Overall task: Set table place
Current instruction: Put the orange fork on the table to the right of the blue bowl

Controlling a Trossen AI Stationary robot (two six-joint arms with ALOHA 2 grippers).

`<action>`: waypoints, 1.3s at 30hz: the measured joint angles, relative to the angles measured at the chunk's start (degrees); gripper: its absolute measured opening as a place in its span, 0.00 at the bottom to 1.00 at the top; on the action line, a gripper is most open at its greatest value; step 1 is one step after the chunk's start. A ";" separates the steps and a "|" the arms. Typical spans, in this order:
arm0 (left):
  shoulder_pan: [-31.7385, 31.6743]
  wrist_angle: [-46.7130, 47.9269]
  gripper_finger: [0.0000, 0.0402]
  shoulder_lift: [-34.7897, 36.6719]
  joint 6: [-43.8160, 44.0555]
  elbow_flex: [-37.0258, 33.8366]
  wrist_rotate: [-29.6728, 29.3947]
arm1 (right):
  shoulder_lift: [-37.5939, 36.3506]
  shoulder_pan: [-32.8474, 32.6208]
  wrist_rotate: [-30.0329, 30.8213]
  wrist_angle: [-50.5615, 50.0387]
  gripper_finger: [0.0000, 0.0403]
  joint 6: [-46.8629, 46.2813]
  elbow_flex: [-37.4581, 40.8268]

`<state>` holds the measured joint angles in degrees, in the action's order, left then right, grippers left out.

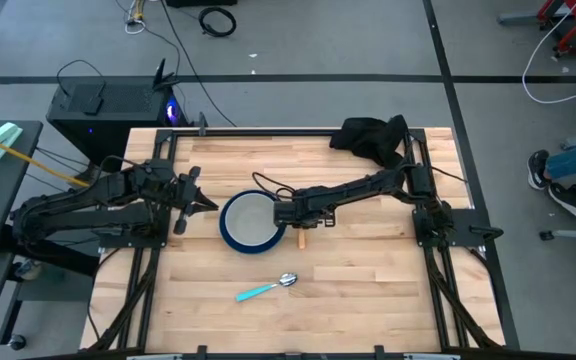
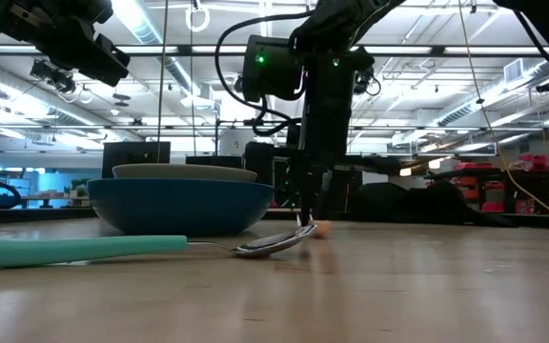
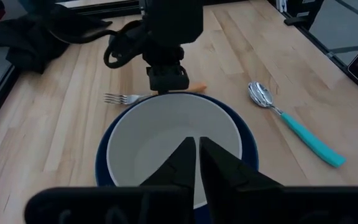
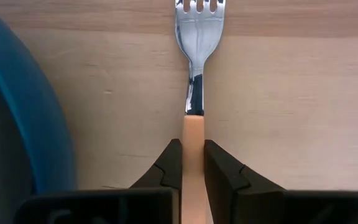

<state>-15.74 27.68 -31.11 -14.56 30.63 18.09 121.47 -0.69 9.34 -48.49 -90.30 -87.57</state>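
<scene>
The worktop (image 1: 368,290) carries the whole setting near its middle: the blue plate (image 1: 236,238) with the pale bowl (image 1: 250,220) sitting in it, the teal-handled spoon (image 1: 266,289) lying apart on the near side, and the fork (image 4: 199,37) flat on the wood just beside the plate's right rim.

The right claw (image 4: 192,163) is down at the wood, its fingers clamped on the fork's orange handle. The grip sits on the handle well behind the tines, so the fork could pivot or slip if it is lifted or dragged quickly. A sideways shift toward the plate could knock the rim and jostle the bowl.

The left claw (image 3: 196,163) hovers just left of the plate with its fingers together and empty. Dropping from there, it would land on the wood beside the plate.
</scene>
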 joint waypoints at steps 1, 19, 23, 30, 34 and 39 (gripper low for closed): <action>0.00 0.00 0.08 0.00 0.00 0.00 0.00 | 0.19 0.01 -0.02 0.01 0.11 -0.08 -0.02; 0.01 0.00 0.07 0.00 0.00 0.00 0.00 | 0.31 0.03 0.00 -0.11 0.13 0.39 -0.02; 0.00 0.00 0.09 0.00 0.00 0.00 0.00 | 0.33 0.03 -0.01 -0.09 0.15 0.48 -0.02; 0.00 0.00 0.08 0.00 0.01 0.00 0.00 | 0.35 0.03 0.00 0.06 0.21 0.48 -0.02; 0.00 0.00 0.07 0.00 0.00 0.00 0.00 | 0.35 0.03 0.00 0.13 0.23 0.48 -0.02; 0.02 0.00 0.07 0.00 0.02 0.00 0.00 | 0.37 0.03 0.00 0.09 0.23 0.48 -0.02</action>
<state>-15.73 27.68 -31.11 -14.55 30.63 18.09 121.84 -0.67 9.34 -48.39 -89.82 -87.59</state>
